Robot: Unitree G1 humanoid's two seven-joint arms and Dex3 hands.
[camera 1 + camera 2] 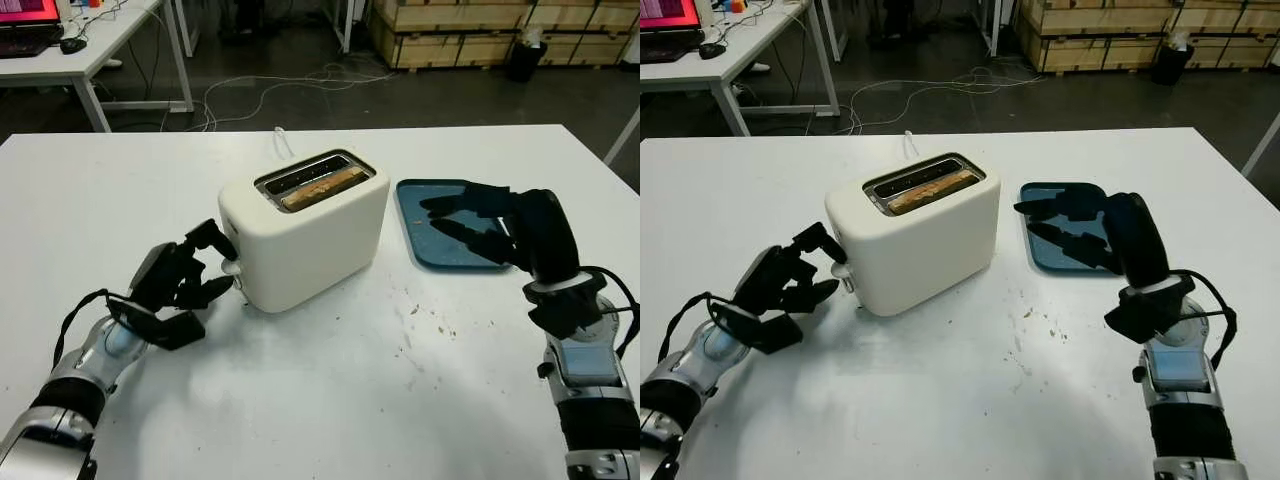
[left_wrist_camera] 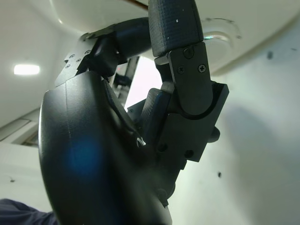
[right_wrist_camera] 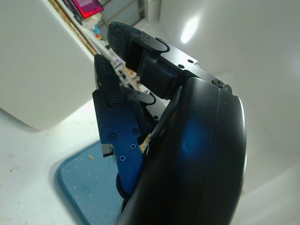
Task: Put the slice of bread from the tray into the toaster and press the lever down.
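A cream toaster (image 1: 310, 235) stands mid-table with a slice of bread (image 1: 322, 189) sunk in its near slot. Its small white lever (image 1: 232, 267) sits low on the left end face. My left hand (image 1: 207, 264) is curled at that end, one fingertip (image 1: 213, 234) against the toaster above the lever and the other fingers just below it; it grips nothing. The left wrist view shows a finger (image 2: 176, 28) reaching up beside the lever knob (image 2: 220, 36). My right hand (image 1: 468, 222) hovers open over the bare blue tray (image 1: 415, 195), right of the toaster.
A white cord (image 1: 285, 143) runs off behind the toaster. Crumbs (image 1: 425, 315) dot the table in front of the tray. The table's far edge lies beyond the toaster, with a desk (image 1: 90, 50) and wooden crates (image 1: 470, 30) on the floor beyond.
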